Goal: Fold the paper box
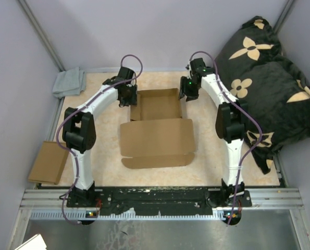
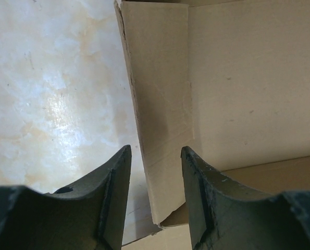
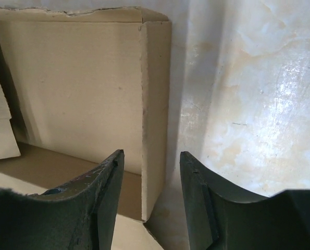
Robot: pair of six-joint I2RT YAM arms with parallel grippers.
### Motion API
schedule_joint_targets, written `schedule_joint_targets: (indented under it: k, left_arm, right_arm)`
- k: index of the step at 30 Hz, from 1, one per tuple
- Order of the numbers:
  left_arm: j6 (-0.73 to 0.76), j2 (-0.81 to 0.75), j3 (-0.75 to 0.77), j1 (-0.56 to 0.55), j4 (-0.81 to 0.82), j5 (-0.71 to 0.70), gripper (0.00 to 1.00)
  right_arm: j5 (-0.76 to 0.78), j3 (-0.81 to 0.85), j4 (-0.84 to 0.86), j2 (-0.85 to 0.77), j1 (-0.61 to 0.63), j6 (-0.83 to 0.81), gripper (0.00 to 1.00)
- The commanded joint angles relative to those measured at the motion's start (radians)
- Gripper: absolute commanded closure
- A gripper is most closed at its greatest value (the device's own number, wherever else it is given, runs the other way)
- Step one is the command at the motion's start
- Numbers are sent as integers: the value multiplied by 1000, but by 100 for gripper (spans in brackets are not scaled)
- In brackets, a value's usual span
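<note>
The paper box lies mid-table, a brown cardboard mailer with its far half raised into a tray and its wide lid panel flat toward me. My left gripper hangs open over the tray's left side wall, one finger on each side of it, not touching. My right gripper hangs open the same way over the right side wall. Both walls stand upright.
A smaller plain cardboard rectangle lies off the table's left edge. A grey cloth sits at the far left corner. A black cushion with tan flowers fills the right side. The marbled tabletop shows on either side of the box.
</note>
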Motion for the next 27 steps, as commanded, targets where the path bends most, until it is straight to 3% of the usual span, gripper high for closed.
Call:
schedule_joint_targets:
  k: [1,11,18,20,24,27]
  left_arm:
    - [24,22,-4,0,-6,-32,50]
    - [33,85,3,0,22,-47,52]
    - [55,129,43,-3,-2,-84,65]
    - [78,140,58,-11,-31,-161,75]
    - [121,147,62,-66,-81,-453,100]
    - [134,125,11,-98,-59,-540,100]
  right_arm:
    - [31,68,-30,23,29,-36,53]
    - [148,89,-66,75,66,-34,57]
    - [269,88,-109,89,110,-33,66]
    - [327,89,-128,85,124,-29,69]
    - [397,86,-174,80,149,-13,72]
    - [396,54,-186,63,160,7,73]
